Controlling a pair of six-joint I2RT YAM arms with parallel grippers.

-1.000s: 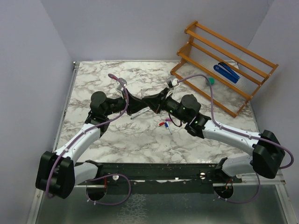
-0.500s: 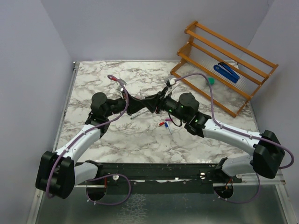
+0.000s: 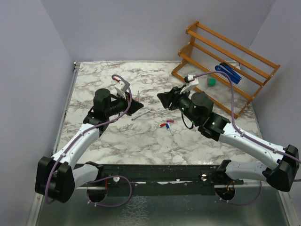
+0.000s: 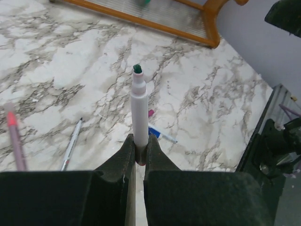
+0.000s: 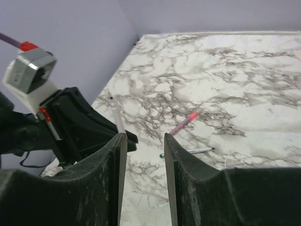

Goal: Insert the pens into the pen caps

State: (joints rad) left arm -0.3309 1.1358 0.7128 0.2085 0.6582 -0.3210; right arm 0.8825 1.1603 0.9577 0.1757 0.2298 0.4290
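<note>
Progress looks slight, judging by how things lie. On the left, the left arm reaches in over the marble tabletop [image 3: 94, 75] with elbow bent and wrist turned towards the middle. The left tool [image 4: 139, 143] is clamped on the lower end of a white pen [image 4: 138, 106], which stands nearly upright above the surface. The pen's dark green tip is bare at the top. Whether its hidden lower end carries anything, I cannot tell.

Below and just right of it, two loose pens lie flat: a pink one [image 4: 15, 141] and a grey one [image 4: 71, 143]. Further right, near the centre, sit small red, pink and blue pieces [image 3: 165, 125], which I take for caps, bunched close together. None looks fitted, so capping appears mostly undone.

On the right, the right arm stretches in from its base, wrist aimed at the held pen. The right tool [image 5: 144, 136] has its fingers apart with nothing between them, well short of the pen. An orange rack [image 4: 212, 33] stands beyond.
</note>
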